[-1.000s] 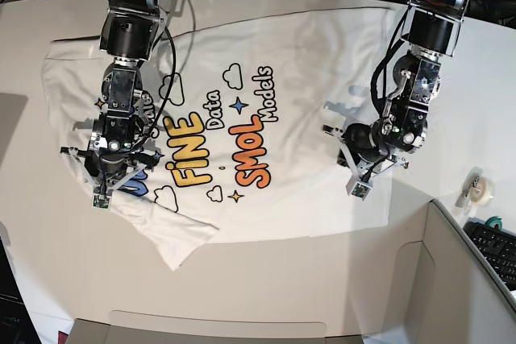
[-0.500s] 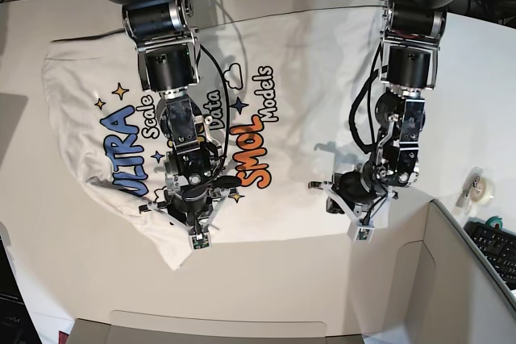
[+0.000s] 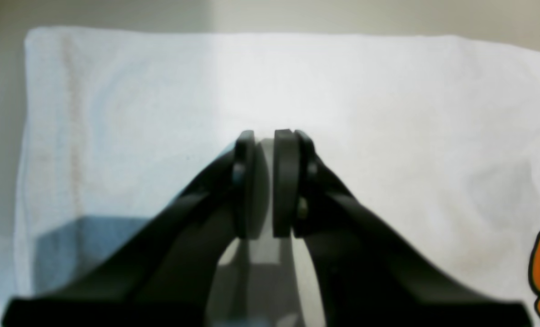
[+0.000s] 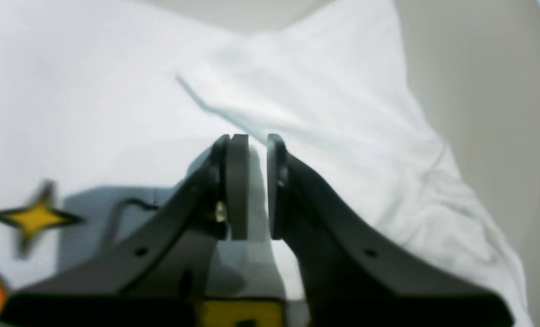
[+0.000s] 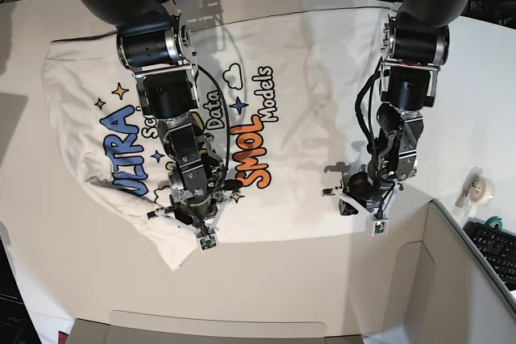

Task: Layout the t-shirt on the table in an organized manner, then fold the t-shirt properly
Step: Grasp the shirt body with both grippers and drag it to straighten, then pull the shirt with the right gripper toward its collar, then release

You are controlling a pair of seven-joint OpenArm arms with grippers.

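The surface point(image 5: 48, 271) spreads wide under me, and the t-shirt point(image 5: 314, 70) lies print-up across most of it, its long axis running from nine to three o'clock in the base view, hem at three. My left claw point(image 5: 361, 209) hangs over the shirt's near hem corner at about five o'clock; my right claw point(image 5: 193, 219) hangs over the rumpled sleeve at about seven. On both, the pads stand nearly together with a narrow slit between, and no cloth shows caught in either. The sleeve is creased and folded, so I judge my right claw nearer the next job: pinching that sleeve and drawing it flat.
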